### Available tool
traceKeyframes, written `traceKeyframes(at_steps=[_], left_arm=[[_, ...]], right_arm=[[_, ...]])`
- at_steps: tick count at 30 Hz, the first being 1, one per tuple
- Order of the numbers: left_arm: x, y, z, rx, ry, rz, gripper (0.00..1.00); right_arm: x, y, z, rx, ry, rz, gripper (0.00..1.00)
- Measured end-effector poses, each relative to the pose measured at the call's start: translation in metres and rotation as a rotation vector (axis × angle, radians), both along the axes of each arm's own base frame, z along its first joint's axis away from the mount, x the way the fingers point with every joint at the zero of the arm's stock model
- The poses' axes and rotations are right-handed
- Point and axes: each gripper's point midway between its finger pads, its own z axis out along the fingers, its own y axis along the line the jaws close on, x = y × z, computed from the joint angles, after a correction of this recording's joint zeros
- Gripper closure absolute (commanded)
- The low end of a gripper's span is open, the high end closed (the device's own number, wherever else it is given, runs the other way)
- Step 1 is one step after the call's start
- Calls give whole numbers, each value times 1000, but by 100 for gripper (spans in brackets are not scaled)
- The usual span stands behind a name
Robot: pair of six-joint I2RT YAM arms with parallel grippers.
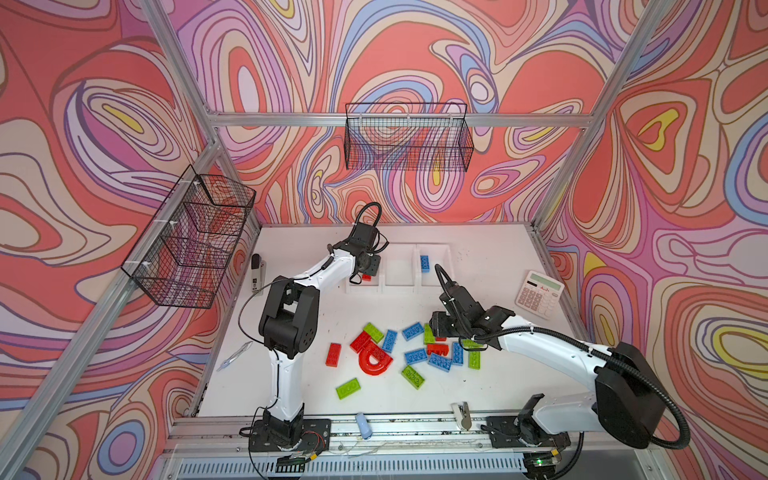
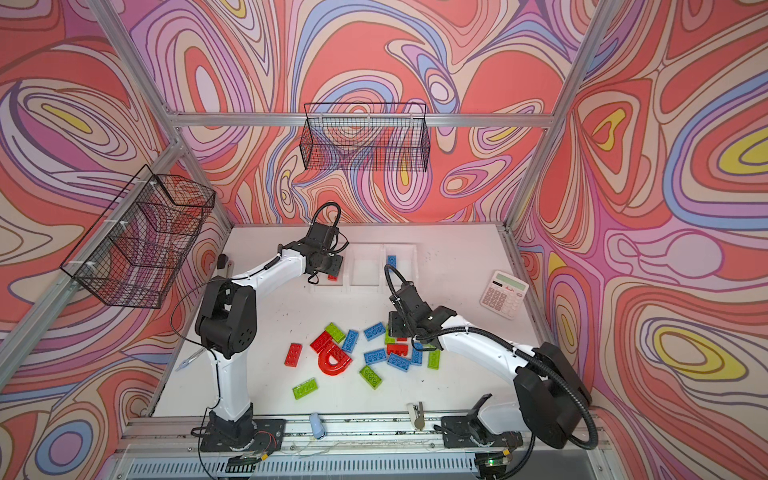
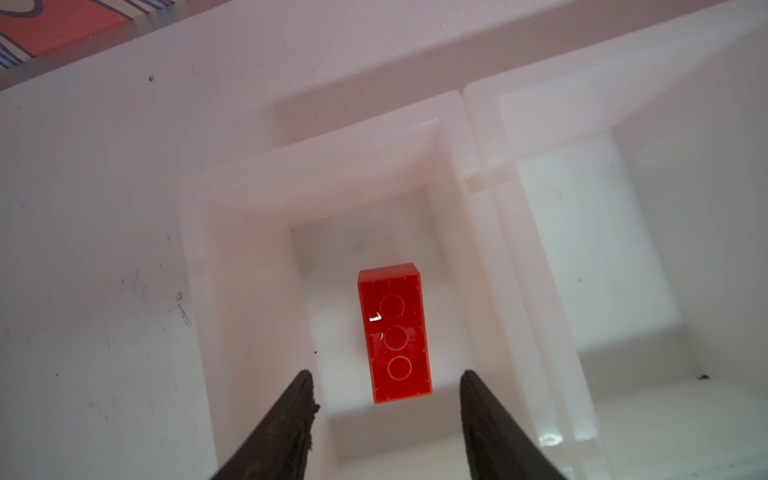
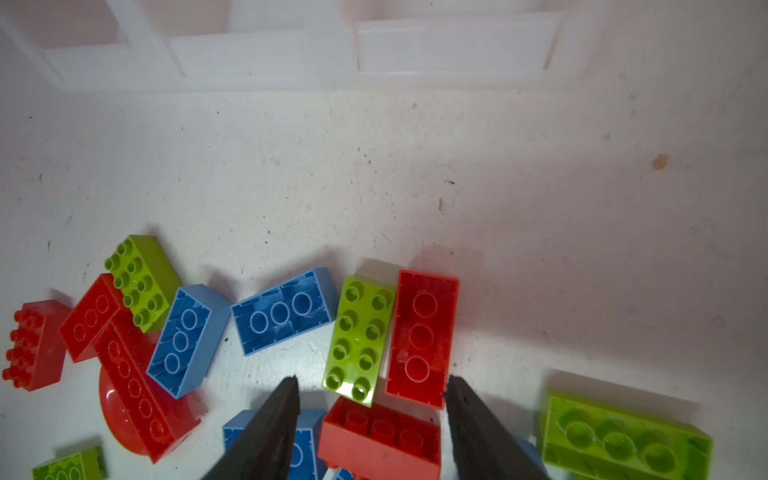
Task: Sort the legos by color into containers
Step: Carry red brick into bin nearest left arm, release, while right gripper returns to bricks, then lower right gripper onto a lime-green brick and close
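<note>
**Operator:** Swirled pink-and-lilac walls all round, a scuffed white table (image 1: 490, 257) below; the containers (image 1: 399, 286) stand in a row at the far side; the loose legos (image 1: 415, 353) lie heaped nearer me, well apart from them.

**Colleague:** And your claws?

**Operator:** My left gripper (image 3: 386, 372) hangs over the left bin, jaws apart, holding nothing; a red brick (image 3: 395, 332) lies free on that bin's floor, studs down. My right gripper (image 4: 372, 379) is spread and empty too, low over the heap; a tipped red brick (image 4: 380, 436) sits between its jaws, so I judge that my next pick.

**Colleague:** Why those bins?

**Operator:** One colour each, I reckon; a blue brick (image 1: 424, 263) lies in the right bin; the middle one looks bare, so green likely belongs there.

**Colleague:** Any writing?

**Operator:** None I can read; the calculator (image 1: 539, 294) at the far right carries a small mark, too blurred to make out.
</note>
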Motion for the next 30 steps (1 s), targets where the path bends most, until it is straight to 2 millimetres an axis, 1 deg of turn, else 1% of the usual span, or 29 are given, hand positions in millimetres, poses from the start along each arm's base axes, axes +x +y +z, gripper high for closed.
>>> traceKeyframes(at_steps=[3,6,8,10,13,15,18,21,24,26,30], left_arm=[[-1,2,4,-3,-7,2,32],[-11,8,19,-10,-25,6,32],[-22,13,37,-19,-52,7,32],[-35,19,63,-37,-99,9,32],[-56,30,95,-66,-163,20,33],[-71,39,104,-84,-187,37,33],[-94,56,99,-101,-177,80,34],[-113,71,83,-112,-141,130,34],[-129,79,70,-122,-104,166,34],[-138,83,66,-129,-90,182,34],[-154,93,63,-145,-78,221,34]], right_arm=[[0,13,-6,-21,11,19,39],[-2,23,-11,-40,17,29,40],[-3,26,-14,-51,22,21,41],[-4,26,-19,-60,32,3,42],[-4,25,-22,-61,41,-33,44],[-3,24,-23,-59,41,-53,45],[-4,22,-27,-61,46,-74,47],[-5,21,-34,-71,57,-88,48],[-4,20,-39,-79,64,-96,50],[-5,20,-43,-81,68,-98,51],[-4,20,-48,-82,72,-104,53]])
